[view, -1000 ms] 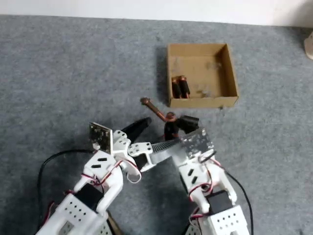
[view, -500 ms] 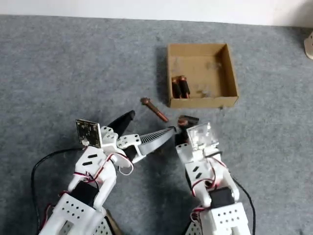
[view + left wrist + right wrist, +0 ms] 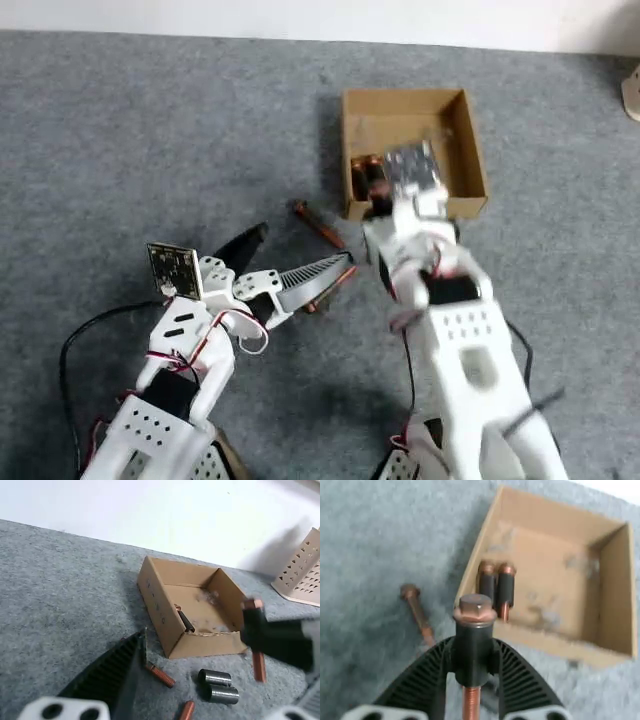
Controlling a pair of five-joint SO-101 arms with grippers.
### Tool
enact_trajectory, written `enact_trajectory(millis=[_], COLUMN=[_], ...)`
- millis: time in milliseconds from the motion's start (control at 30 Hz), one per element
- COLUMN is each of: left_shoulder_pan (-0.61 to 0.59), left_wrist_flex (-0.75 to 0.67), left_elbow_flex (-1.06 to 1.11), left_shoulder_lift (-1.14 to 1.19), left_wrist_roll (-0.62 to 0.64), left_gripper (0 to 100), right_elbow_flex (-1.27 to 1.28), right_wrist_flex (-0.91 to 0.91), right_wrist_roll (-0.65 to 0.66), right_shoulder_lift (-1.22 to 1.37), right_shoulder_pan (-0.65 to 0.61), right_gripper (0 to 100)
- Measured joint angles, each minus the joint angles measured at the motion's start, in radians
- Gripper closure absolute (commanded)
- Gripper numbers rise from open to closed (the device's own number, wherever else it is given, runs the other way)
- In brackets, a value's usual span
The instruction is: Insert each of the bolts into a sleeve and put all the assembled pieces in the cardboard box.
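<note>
Bolt and black sleeve point(image 3: 471, 640), joined as one, clamped upright between the fingers of the right gripper point(image 3: 472, 660), hanging just over the near wall of the cardboard box point(image 3: 405, 93). Inside the box, against that wall, two assembled pieces point(image 3: 505, 587) lying side by side. Outside, on grey felt-like carpet point(image 3: 120, 130): one loose bolt point(image 3: 318, 223) near the box's corner, a second bolt point(image 3: 186, 711) closer to the arms, and two bare sleeves point(image 3: 215, 677) touching each other. Left gripper point(image 3: 306, 247) low over the carpet, fingers spread wide, holding nothing. Past the carpet's far edge, a plain white surface point(image 3: 150, 510) rising behind the box; off to one side, a pale perforated stand point(image 3: 300, 572) near that edge.
</note>
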Motion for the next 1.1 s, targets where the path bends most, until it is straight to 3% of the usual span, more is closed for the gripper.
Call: enact_trajectory(millis=[467, 700, 867, 1100], left_shoulder_pan=[-0.006, -0.006, -0.006, -0.006], left_wrist_flex=[0.005, 0.005, 0.005, 0.005], left_elbow_flex=[0.0, 0.0, 0.0, 0.0], left_shoulder_lift=[0.0, 0.0, 0.0, 0.0], left_wrist_roll=[0.0, 0.0, 0.0, 0.0], left_gripper=[52, 52, 52, 52], right_elbow_flex=[-0.614, -0.786, -0.859, -0.925], right_wrist_flex=[0.0, 0.018, 0.224, 0.578], right_wrist_roll=[0.0, -0.048, -0.037, 0.233], right_shoulder_lift=[0.713, 0.922, 0.922, 0.829], right_shoulder_pan=[0.098, 0.098, 0.1, 0.1], right_gripper=[98.8, 85.2, 85.2, 85.2])
